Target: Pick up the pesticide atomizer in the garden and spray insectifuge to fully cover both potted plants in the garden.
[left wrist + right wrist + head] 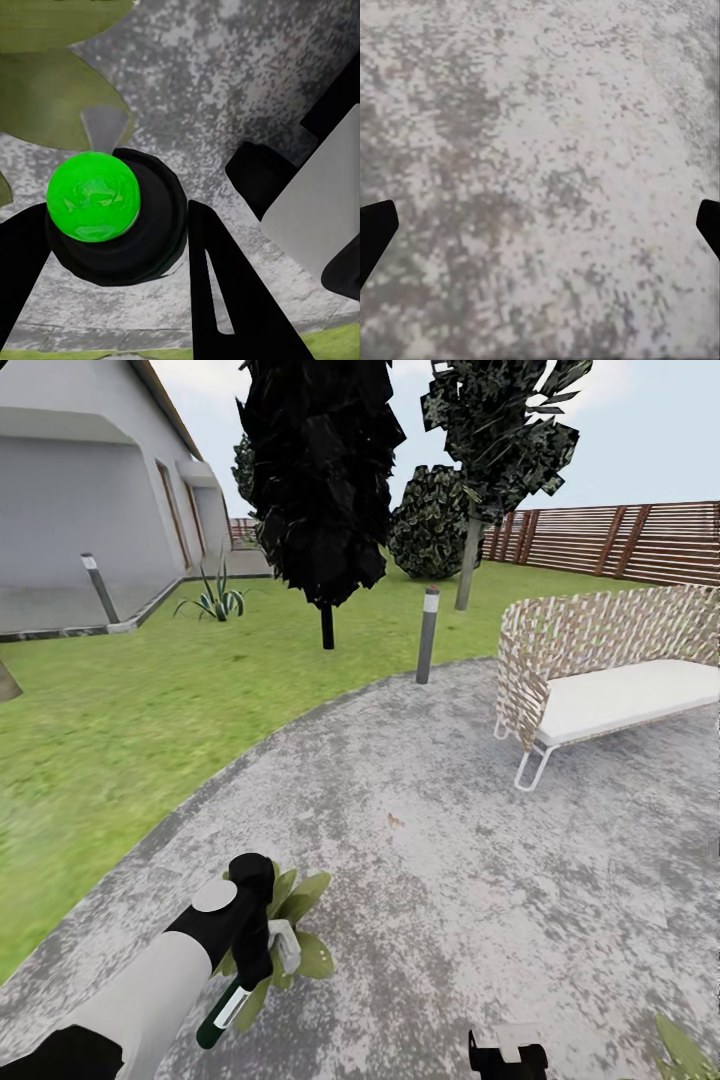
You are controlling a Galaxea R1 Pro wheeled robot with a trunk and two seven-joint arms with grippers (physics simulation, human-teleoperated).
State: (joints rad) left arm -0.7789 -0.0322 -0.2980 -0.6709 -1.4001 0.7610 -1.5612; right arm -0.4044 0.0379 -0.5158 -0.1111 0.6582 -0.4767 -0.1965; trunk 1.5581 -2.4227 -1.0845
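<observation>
- The left gripper [262,958] is closed around the pesticide atomizer [228,1008], a slim dark-green spray bottle with a white label and a whitish trigger head [284,945]. In the left wrist view the black fingers [221,300] stand on both sides of the round bottle, seen end-on with a bright green spot [93,196].
- The bottle hangs tilted directly over one potted plant [300,920], a low rosette of broad pointed green leaves standing on the round grey mottled paving [450,840]. Its leaves [52,97] also appear just beside the bottle in the left wrist view.
- The right gripper [508,1052] is low at the edge of the head view; its two dark fingertips [375,229] are far apart over bare paving, so it is wide open and holds nothing.
- A few leaves of what may be the second plant [685,1050] show at the corner of the head view; I cannot be sure.
- I see no white specks on the leaves, so I judge that the spraying of this plant is the step in hand.
- To do it well, I think the nozzle should point down at the middle of the rosette, the grip should stay firm, and the arm should sweep slowly over all the leaves before going to the other plant.
- The white wicker sofa [600,670] stands well apart and is no obstacle.
</observation>
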